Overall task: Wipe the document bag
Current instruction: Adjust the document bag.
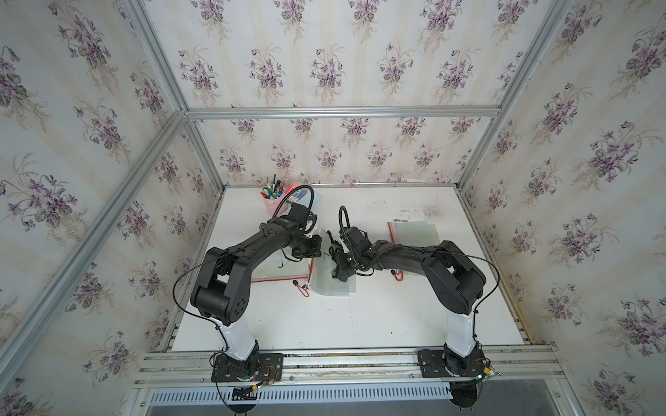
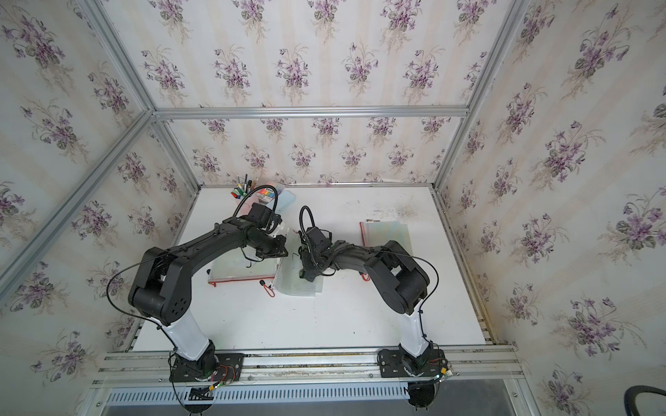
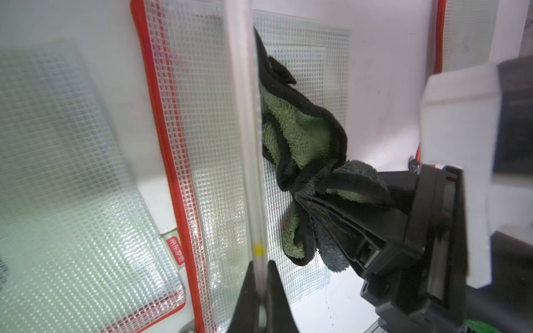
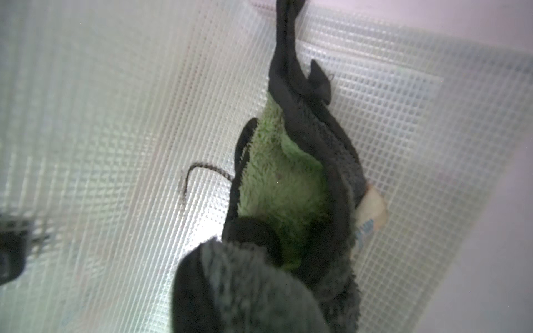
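Both top views show the bench (image 1: 324,324) with the document bag (image 1: 337,288) near its middle. It is a clear mesh pouch lying flat.

On the bag's right half rests the cloth (image 3: 300,135), green pile with black trim. The right gripper (image 3: 305,199) reaches in from 3 o'clock. In the left wrist view its fingers pinch a bunched fold of the cloth, and the rest spills onto the mesh. In the right wrist view a curved black mark (image 4: 197,176) sits on the mesh just beside the cloth's edge.

Just beside the document bag at 9 o'clock lies a red-edged bag (image 1: 277,270), partly under the left arm. Its red pull cord (image 1: 305,290) lies on the bench by its near corner.

The left gripper (image 3: 261,266) hangs over the line where the two bags meet. Its fingers are pressed together on a translucent strip (image 3: 245,144) with a yellow mark. The strip is the edge of a mesh sheet, seen edge-on and standing upright, and it is unclear which bag it belongs to.

Farther back at 2 o'clock, well apart from the others, a third mesh bag (image 1: 414,232) with a red edge lies flat. At 11 o'clock, near the far wall, a pen cup (image 1: 272,197) holds coloured markers.
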Tool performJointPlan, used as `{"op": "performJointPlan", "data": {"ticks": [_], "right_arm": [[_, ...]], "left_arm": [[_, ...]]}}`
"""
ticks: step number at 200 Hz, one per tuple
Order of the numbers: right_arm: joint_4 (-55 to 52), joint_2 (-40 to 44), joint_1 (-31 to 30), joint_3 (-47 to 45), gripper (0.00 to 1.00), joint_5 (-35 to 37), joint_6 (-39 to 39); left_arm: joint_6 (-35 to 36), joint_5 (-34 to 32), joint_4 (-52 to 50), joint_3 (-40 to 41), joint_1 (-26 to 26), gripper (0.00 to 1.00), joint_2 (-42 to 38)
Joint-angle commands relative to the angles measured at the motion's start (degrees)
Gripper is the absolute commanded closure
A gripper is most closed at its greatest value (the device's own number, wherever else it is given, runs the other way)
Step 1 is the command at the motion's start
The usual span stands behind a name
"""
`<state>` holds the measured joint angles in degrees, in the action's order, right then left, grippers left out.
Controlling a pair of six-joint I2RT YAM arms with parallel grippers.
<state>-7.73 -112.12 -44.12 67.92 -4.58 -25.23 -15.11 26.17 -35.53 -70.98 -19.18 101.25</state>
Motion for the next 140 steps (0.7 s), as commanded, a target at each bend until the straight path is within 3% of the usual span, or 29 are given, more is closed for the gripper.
{"op": "performJointPlan", "data": {"ticks": [1, 29, 52, 80, 101, 140], "right_arm": [[-5.4, 3.3, 2.0, -0.2, 0.83, 0.7, 2.3], [-6.4, 11.9, 9.0, -0.6, 0.83, -0.8, 4.0], [-11.8, 17.5, 13.6, 2.2, 0.82, 3.9, 9.6], [-18.9, 18.3, 15.6, 6.9, 0.82, 8.3, 14.8], [-18.0, 16.8, 13.7, 5.6, 0.82, 5.6, 13.1], [-15.4, 7.2, -0.7, 5.2, 0.83, 5.7, 6.7]], "left_arm": [[0.8, 2.3, -2.8, -1.5, -0.9, 1.0, -0.9], [-1.0, 9.7, -2.7, -2.6, -3.1, 1.0, -5.2], [-6.8, 16.5, 3.9, 0.2, -3.1, 1.0, -7.2], [-15.0, 18.9, 15.1, 4.6, -3.2, 1.0, -2.3], [-20.9, 18.5, 22.4, 7.3, -3.5, 1.0, 3.8], [-25.3, 14.5, 24.8, 7.9, -5.8, 1.0, 9.3]]}}
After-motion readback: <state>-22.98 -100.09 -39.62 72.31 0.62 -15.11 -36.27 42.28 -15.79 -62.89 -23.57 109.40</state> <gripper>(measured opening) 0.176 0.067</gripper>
